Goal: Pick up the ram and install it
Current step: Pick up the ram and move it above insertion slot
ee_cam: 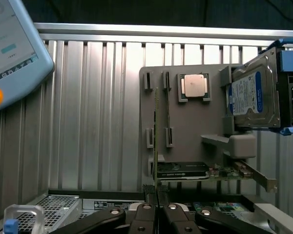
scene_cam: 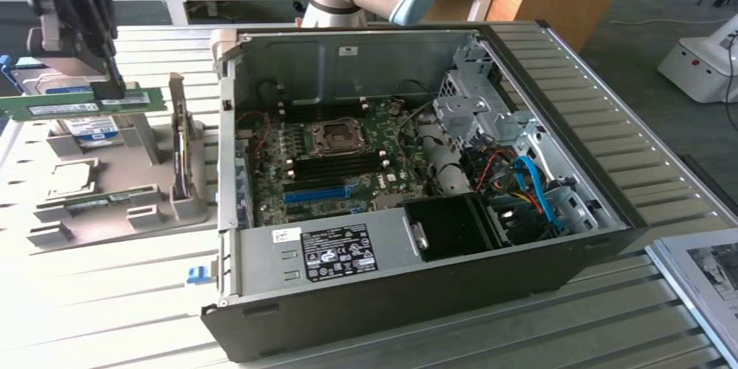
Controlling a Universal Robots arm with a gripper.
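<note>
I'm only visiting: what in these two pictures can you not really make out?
- The print on the ram label: too small in the exterior view, and the wrist view sees the stick edge-on.
- The upper body of the gripper: cut off by the exterior view's top edge.
- The middle of the hard drive: behind the held ram in the exterior view.
- The memory slots on the motherboard: too small and dark to tell filled from empty.

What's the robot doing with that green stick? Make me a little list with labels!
hand: the hand is shut on the ram
ram: the ram is a green stick, in the air above the tray
tray: the tray is gray and holds a second green stick and a hard drive
computer case: the computer case is open, at the exterior view's right of the tray
</note>
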